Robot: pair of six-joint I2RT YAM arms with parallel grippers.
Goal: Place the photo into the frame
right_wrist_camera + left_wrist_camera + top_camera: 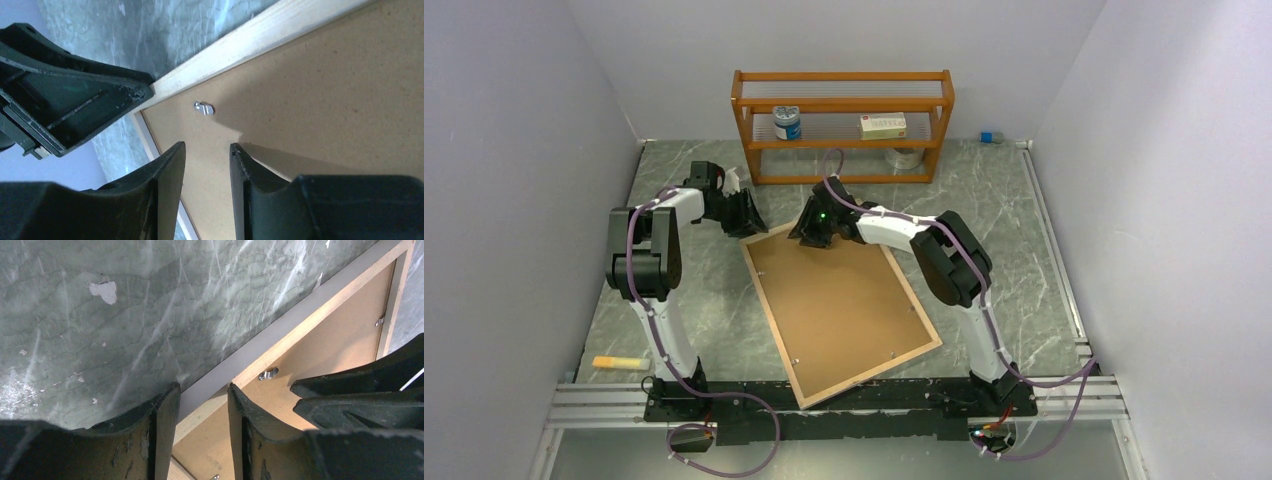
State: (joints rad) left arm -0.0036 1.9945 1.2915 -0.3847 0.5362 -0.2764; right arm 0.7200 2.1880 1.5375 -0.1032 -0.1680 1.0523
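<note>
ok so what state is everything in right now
frame, flat on the table, back up
backing board, seated in the frame
left gripper, open, over the frame's rim
right gripper, open, over the backing board
shelf rack, upright
jar, upright on the shelf rack

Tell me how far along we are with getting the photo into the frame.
Early: no photo is in view. The frame lies face down, brown backing board seated in it. In hand: the left gripper and right gripper, both open, are at its far corner by a clip. Left: remove the board, insert the photo, reclose.
</note>
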